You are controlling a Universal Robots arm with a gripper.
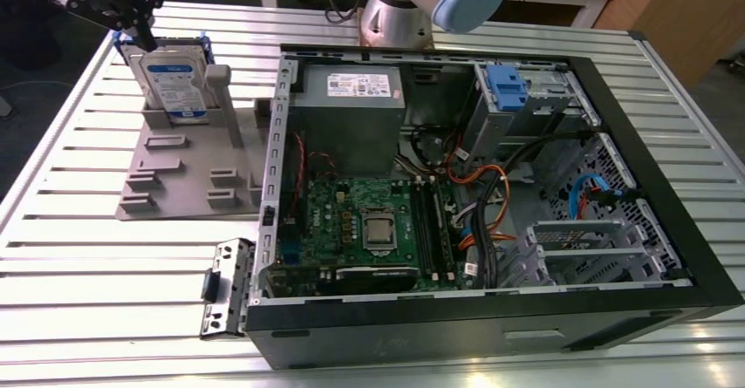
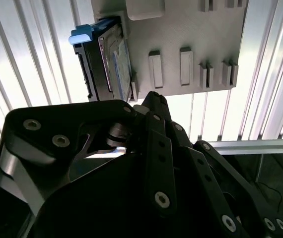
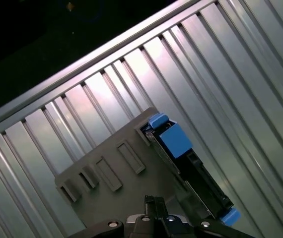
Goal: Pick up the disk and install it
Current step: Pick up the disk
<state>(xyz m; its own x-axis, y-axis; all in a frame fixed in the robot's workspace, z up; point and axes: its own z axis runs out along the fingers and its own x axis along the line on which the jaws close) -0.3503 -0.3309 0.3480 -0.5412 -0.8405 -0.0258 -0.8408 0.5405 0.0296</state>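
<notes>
The disk [image 1: 173,81] stands on edge in the grey holder [image 1: 187,174] on the tabletop [image 1: 70,257], just below the jaws and apart from them. The jaws hold nothing. They are fully shut.

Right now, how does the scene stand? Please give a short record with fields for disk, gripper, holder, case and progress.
disk: upright in the grey holder, at the exterior view's left of the case
gripper: close above the disk, not holding it
holder: flat on the table, beside the case
case: open, lying on its side, board showing
progress: disk not yet lifted
</notes>
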